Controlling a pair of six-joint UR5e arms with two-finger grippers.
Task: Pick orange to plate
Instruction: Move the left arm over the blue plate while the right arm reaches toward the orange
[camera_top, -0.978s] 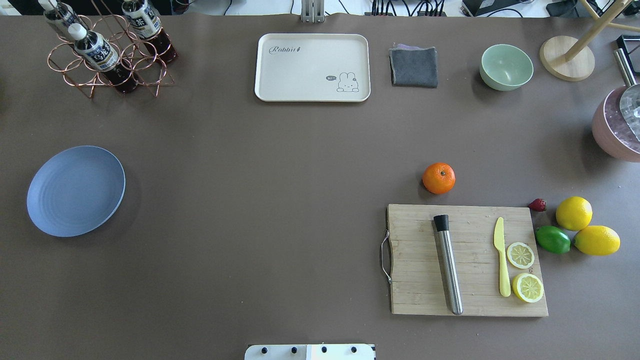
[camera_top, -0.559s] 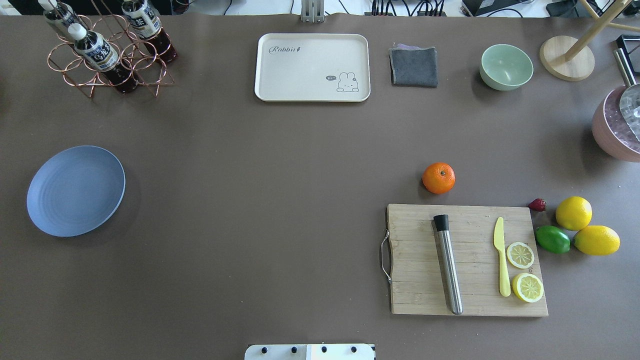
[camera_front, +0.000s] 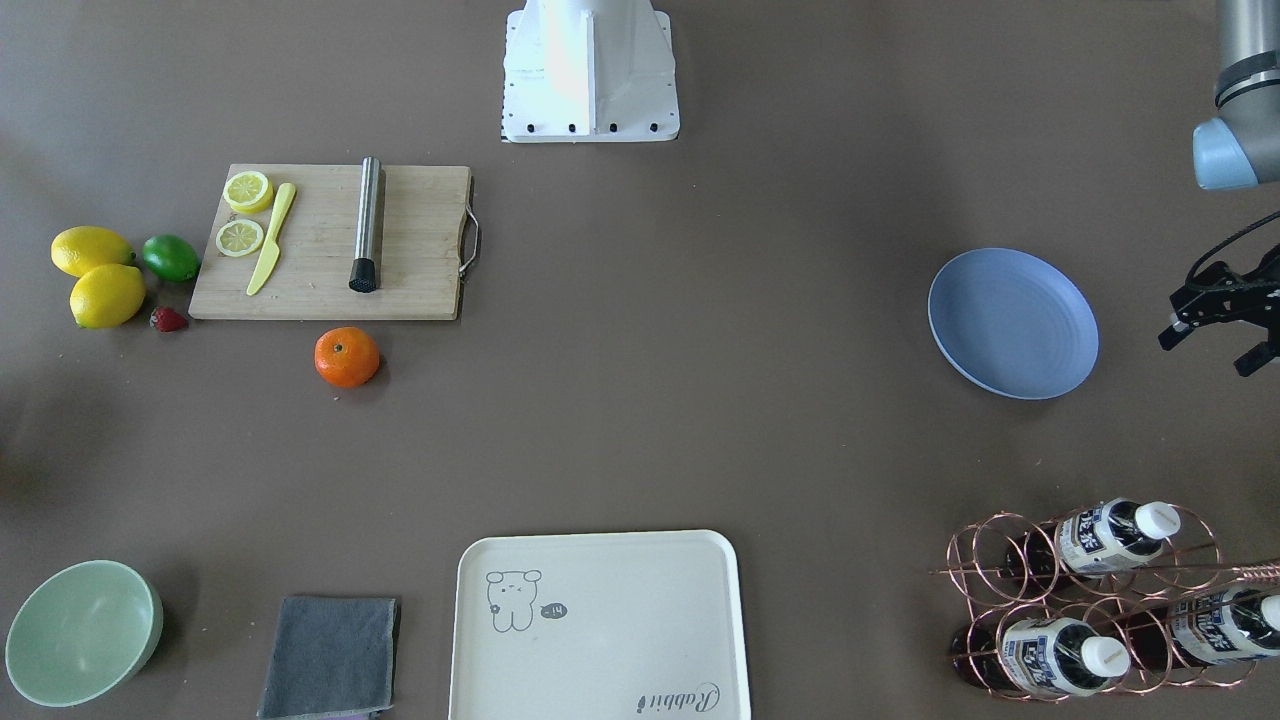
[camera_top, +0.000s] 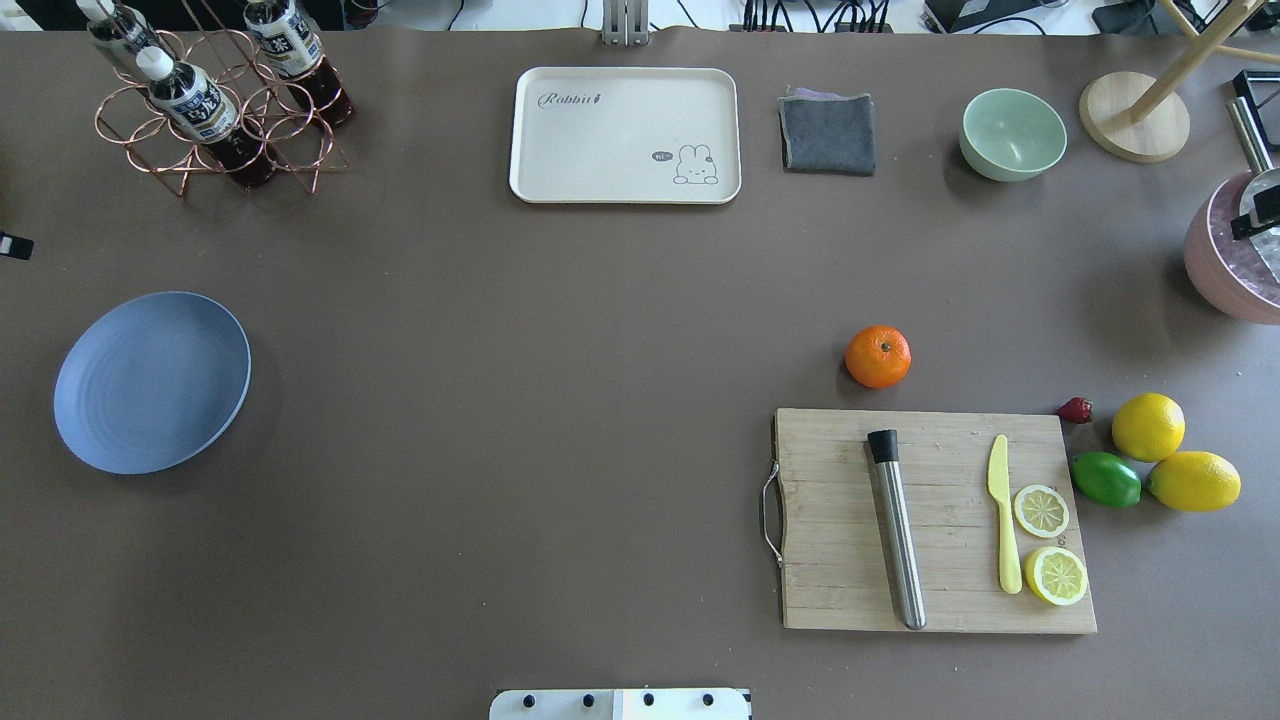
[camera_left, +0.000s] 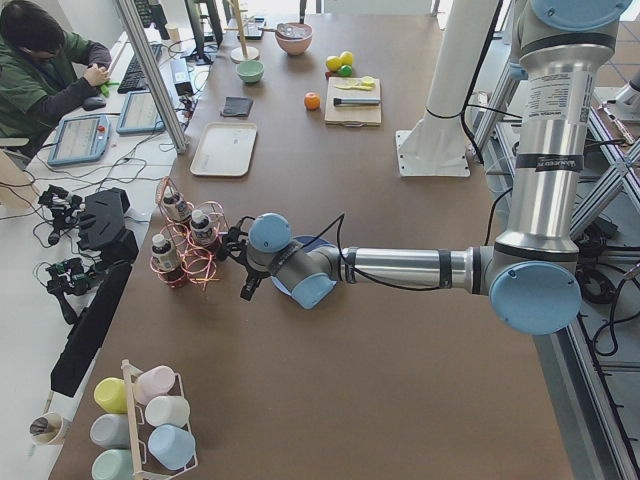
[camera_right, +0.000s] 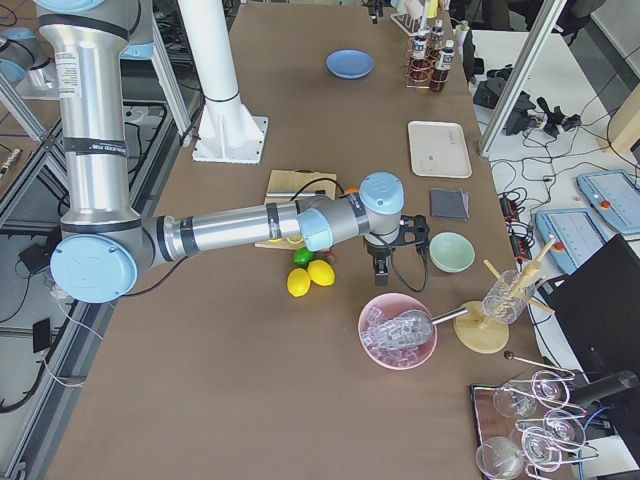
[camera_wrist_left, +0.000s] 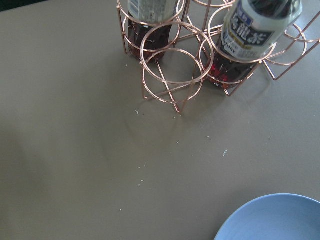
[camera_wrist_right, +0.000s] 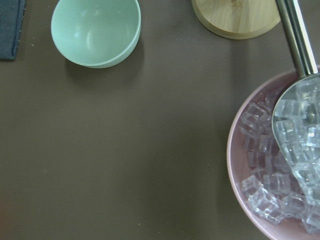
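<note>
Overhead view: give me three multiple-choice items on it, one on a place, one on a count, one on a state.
1. The orange lies: A on the plate; B on the table beside the cutting board; C on the cutting board.
2. Whole lemons next to the lime: A one; B two; C three.
3. The plate is: A empty; B holding the orange; C holding the lime.
Answers: 1 B, it sits on bare table just off the board's far edge. 2 B, two yellow lemons sit by the lime. 3 A, nothing lies on its blue surface.
</note>
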